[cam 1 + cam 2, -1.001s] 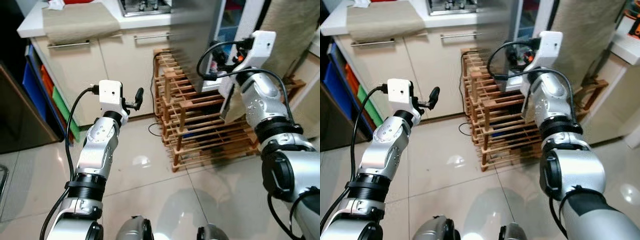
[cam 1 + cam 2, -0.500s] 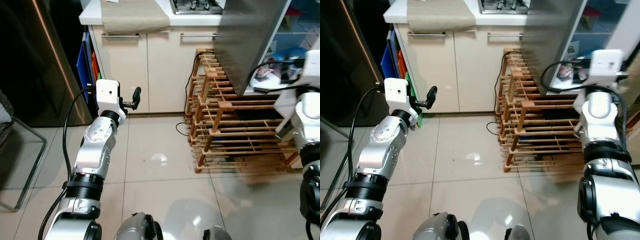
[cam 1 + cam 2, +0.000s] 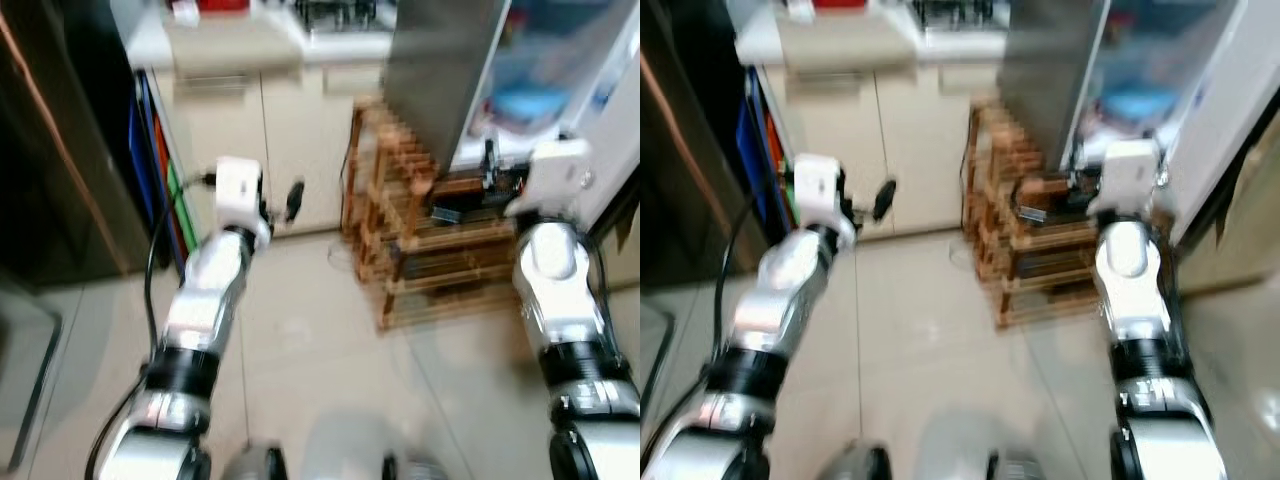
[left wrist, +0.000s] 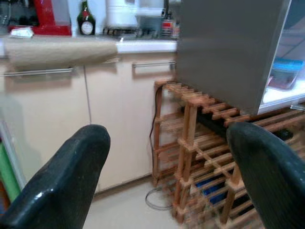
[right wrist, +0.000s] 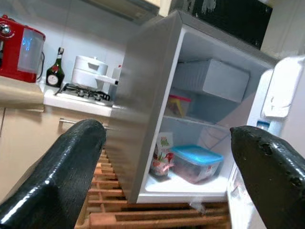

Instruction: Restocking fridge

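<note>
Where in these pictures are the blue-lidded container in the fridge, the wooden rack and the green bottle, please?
blue-lidded container (image 5: 196,155): right wrist view, on its blue lid.
wooden rack (image 4: 192,125): left wrist view, on a front upright post.
green bottle (image 4: 86,21): left wrist view, on its body by the label.

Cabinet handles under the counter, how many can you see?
2. One handle is on the door below the brown cloth; the other handle is on the next door, beside the wooden rack. The fridge may hide more.

Silver arms, black-fingered hands, white wrist cameras
</note>
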Controlling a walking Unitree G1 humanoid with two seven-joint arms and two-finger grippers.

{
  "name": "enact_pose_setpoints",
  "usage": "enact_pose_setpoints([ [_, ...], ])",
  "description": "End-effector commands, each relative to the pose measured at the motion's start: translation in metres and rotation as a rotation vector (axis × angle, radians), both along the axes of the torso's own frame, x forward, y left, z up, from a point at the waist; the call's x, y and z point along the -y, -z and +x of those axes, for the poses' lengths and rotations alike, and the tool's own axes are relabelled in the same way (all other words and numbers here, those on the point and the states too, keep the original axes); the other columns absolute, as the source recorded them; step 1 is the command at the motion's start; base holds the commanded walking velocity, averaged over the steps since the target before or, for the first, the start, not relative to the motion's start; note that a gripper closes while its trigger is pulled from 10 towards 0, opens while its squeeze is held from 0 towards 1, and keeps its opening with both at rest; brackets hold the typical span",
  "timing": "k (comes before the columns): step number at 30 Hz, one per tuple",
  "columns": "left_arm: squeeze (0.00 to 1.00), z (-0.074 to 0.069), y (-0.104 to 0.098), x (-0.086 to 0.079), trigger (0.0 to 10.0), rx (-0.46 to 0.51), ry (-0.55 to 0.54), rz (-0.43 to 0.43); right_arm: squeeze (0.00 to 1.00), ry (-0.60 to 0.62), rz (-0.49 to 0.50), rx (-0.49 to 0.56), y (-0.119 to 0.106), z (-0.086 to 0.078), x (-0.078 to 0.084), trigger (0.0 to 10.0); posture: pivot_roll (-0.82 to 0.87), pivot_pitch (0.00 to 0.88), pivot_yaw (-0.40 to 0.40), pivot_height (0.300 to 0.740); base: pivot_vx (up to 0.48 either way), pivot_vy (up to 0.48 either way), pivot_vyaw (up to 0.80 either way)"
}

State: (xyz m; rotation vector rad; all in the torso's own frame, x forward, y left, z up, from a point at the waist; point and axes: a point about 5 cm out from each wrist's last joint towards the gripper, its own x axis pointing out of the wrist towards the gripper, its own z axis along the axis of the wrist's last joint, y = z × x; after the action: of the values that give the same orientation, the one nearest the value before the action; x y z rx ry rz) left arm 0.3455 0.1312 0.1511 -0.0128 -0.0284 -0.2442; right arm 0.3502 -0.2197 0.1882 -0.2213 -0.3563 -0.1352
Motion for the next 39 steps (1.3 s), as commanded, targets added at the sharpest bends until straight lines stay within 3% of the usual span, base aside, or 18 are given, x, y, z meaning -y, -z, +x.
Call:
enact_pose_setpoints([
  [1,0.0,-0.003,-0.007,0.003,10.0,0.042,0.029,-0.003,0.0,0.004,0.037,0.035,-0.013,0.001,0.004,10.0,-0.12,0.0,0.053,0.697,0.0,0.0,0.0],
  [4,0.0,-0.01,-0.01,0.004,10.0,0.081,0.071,-0.014,0.0,-0.02,0.059,0.017,-0.006,-0.006,-0.003,10.0,-0.11,0.0,0.043,0.697,0.405,0.0,0.0],
  [6,0.0,-0.02,-0.009,0.009,10.0,0.108,0.14,-0.017,0.0,-0.055,0.077,-0.033,0.012,-0.017,-0.015,10.0,-0.11,0.0,0.042,0.697,0.48,0.0,0.0],
  [11,0.0,-0.023,-0.003,0.012,10.0,0.089,0.142,-0.011,0.0,-0.067,0.089,-0.099,0.031,-0.021,-0.024,10.0,-0.12,0.0,0.048,0.697,0.48,0.0,-0.42],
  [24,0.0,-0.024,-0.006,0.017,10.0,0.102,0.164,-0.003,0.0,-0.041,0.099,-0.127,0.033,-0.023,-0.017,10.0,-0.13,0.0,0.046,0.697,0.48,0.0,-0.68],
  [33,0.0,-0.022,-0.008,0.021,10.0,0.117,0.19,0.002,0.0,-0.069,0.092,-0.138,0.035,-0.024,-0.021,10.0,-0.13,0.0,0.047,0.689,0.48,0.0,-0.15],
  [39,0.0,-0.022,-0.008,0.024,10.0,0.118,0.207,0.006,0.0,-0.056,0.088,-0.154,0.04,-0.025,-0.016,10.0,-0.13,0.0,0.046,0.672,0.48,0.0,-0.47],
])
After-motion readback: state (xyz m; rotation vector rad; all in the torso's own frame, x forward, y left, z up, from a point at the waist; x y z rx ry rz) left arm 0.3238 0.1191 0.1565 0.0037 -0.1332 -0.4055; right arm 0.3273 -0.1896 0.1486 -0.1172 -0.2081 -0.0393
